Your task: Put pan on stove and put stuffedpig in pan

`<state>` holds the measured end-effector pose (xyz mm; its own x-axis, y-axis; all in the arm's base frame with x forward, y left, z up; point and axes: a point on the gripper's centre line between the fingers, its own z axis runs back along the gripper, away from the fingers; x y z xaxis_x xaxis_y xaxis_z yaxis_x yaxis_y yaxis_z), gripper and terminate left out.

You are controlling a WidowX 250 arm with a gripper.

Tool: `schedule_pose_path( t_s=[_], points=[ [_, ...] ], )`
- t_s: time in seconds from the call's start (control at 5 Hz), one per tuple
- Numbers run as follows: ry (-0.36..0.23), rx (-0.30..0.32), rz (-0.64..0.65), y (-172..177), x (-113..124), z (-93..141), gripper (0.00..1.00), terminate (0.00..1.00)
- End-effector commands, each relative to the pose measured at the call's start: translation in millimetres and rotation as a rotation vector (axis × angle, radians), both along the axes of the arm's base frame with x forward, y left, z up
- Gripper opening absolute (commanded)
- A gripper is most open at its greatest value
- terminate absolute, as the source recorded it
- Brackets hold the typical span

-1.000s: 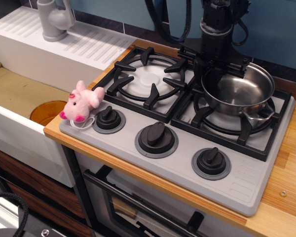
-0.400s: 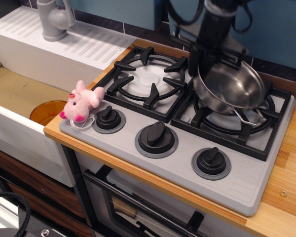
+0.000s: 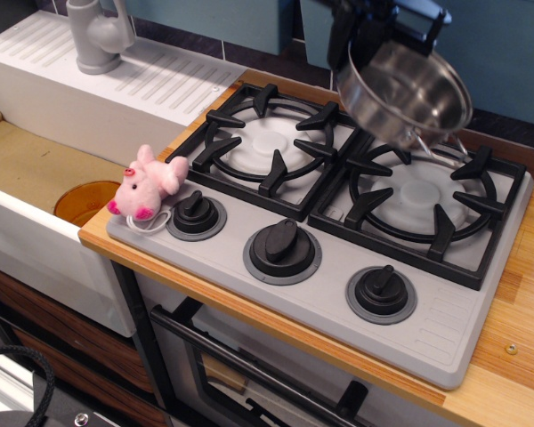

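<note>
The gripper (image 3: 363,36), clamped on the pan's (image 3: 405,93) rim, has lifted it, tilted, off the stove's (image 3: 481,307) two-o'clock grate.

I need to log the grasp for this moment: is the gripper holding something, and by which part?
Yes: the gripper holds the pan by the far-left part of its rim, lifted and tilted above the stove. The fingertips themselves are hidden.

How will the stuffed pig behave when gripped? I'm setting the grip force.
The stuffedpig looks fluffy, so it will probably squash and feel light. It lies at the stove corner, so a push might slide it off. Its white loop may snag.
</note>
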<state>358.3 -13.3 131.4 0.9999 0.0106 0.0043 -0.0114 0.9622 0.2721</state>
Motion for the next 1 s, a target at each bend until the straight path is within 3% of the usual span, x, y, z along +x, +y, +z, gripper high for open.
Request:
schedule_pose_path(
  t_s=[0.0,0.4,0.8],
  points=[
    [-0.083,0.013,-0.070,51,13,46,0.00,0.00],
    [-0.082,0.011,-0.092,93,12,32,0.00,0.00],
    [-0.095,-0.015,-0.094,112,14,6,0.00,0.00]
  ],
)
